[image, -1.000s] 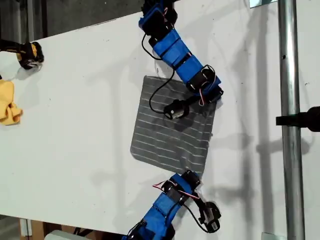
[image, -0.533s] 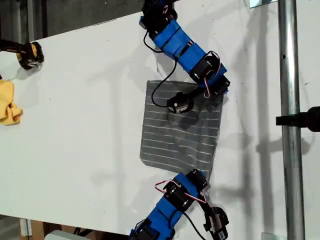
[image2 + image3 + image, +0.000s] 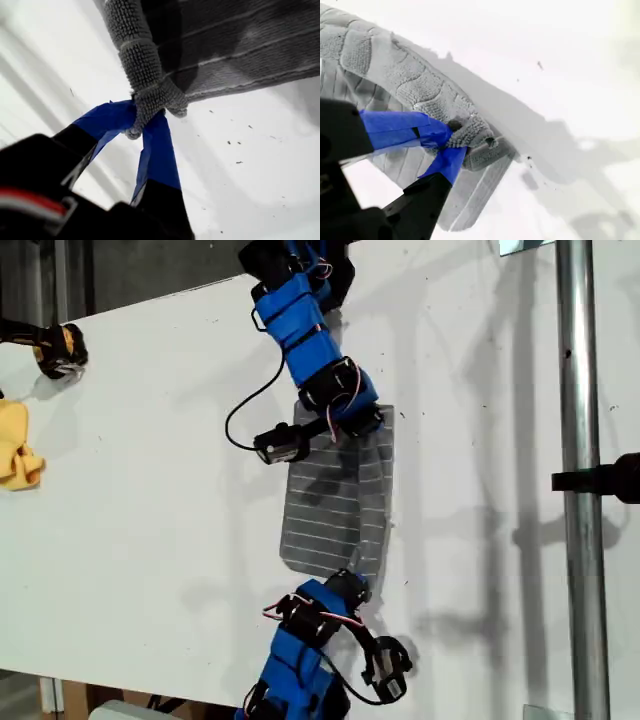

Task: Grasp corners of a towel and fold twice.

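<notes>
The grey white-striped towel [image 3: 335, 500] lies on the white table [image 3: 150, 440], its edge on the exterior view's right raised and drawn inward. My first gripper [image 3: 145, 117] is shut on one bunched corner [image 3: 150, 102], with the towel [image 3: 235, 45] spreading beyond it. My second gripper [image 3: 451, 135] is shut on another corner [image 3: 470, 131], and the towel [image 3: 395, 80] curls over its fingers. In the exterior view one blue arm pinches the towel's far corner [image 3: 365, 422] and the other its near corner [image 3: 350, 585]. I cannot tell which arm is which.
A yellow cloth [image 3: 15, 445] lies at the exterior view's left edge beside a black and yellow object [image 3: 55, 348]. A metal pole [image 3: 580, 480] runs down the exterior view's right with a black clamp [image 3: 605, 478]. Each arm's cable [image 3: 245, 415] hangs loose.
Both arms swung toward the exterior view's left, carrying the towel's right-hand edge with them. The towel now looks narrower, its right side lifted over the rest.
</notes>
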